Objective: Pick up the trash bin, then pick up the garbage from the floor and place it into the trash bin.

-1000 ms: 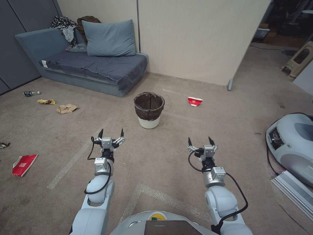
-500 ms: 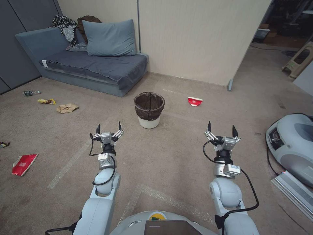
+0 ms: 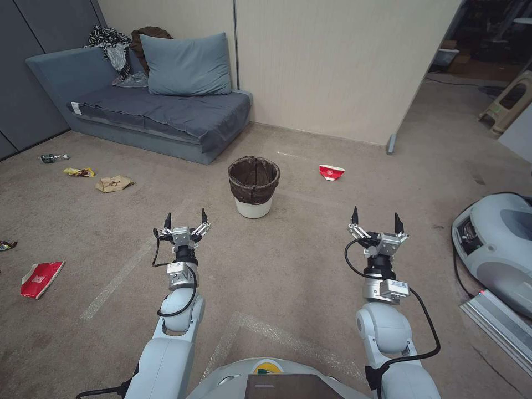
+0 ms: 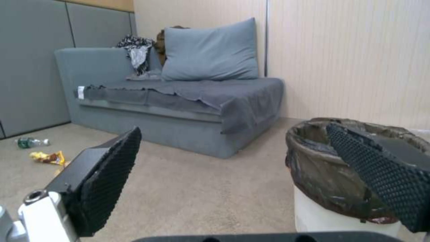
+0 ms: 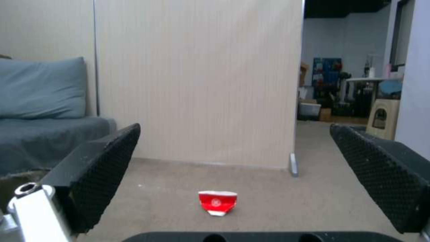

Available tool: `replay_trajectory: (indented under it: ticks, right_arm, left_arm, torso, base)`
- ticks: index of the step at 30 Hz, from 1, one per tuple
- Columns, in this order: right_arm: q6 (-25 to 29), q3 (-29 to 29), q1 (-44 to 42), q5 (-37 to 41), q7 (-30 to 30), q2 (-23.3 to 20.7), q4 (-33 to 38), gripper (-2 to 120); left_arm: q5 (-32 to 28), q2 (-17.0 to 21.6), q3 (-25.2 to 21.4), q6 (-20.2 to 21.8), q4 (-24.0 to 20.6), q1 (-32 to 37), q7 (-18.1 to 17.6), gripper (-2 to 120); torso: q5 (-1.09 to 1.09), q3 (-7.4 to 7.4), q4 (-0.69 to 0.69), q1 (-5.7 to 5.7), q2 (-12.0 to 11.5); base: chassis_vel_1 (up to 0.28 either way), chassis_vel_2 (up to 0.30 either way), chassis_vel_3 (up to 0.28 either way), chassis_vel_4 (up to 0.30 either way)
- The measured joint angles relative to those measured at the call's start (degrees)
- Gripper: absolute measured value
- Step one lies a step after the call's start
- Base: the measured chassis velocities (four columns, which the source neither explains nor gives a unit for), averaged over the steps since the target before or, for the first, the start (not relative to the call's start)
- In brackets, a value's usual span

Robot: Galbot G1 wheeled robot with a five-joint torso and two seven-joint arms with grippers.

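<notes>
A grey sofa [image 3: 160, 113] stands against the far wall of the carpeted floor [image 3: 288, 266], with a pale grey machine [image 3: 499, 244] at the floor's right edge. The trash bin [image 3: 253, 185], white with a dark liner folded over its rim, stands upright on the floor ahead of the robot, just in front of the sofa's near corner and nothing touching it. The left gripper [image 3: 184, 218] hangs above the carpet short of the bin and to its left, fingers spread wide and holding nothing; the right gripper [image 3: 376, 215] hovers level with it on the other side, equally wide and empty.

Litter lies scattered: a flat red packet [image 3: 40, 279] near the floor's left edge, a crumpled brown paper bag [image 3: 113, 183], a yellow wrapper [image 3: 78, 172] and a bottle [image 3: 54, 158] farther back on the left, and a crushed red-and-white cup [image 3: 331, 172] to the right of the bin.

By the look of it, the first step, lifting the bin, is not yet done. The next move calls for closing the gap, then setting one finger inside the rim and one outside without tipping the light bin.
</notes>
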Motion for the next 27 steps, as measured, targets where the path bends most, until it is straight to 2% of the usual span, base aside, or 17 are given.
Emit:
replay_trajectory:
  ticks: [27]
  right_arm:
    - [-0.48,-0.04,-0.02,-1.07,-0.27,-0.17,-0.12,100]
  left_arm:
    - [0.1,0.11,0.28,0.18,0.51,-0.3,0.2,100]
  torso:
    - [-0.01,0.0,0.0,0.0,0.0]
  base:
    - [0.0,0.0,0.0,0.0]
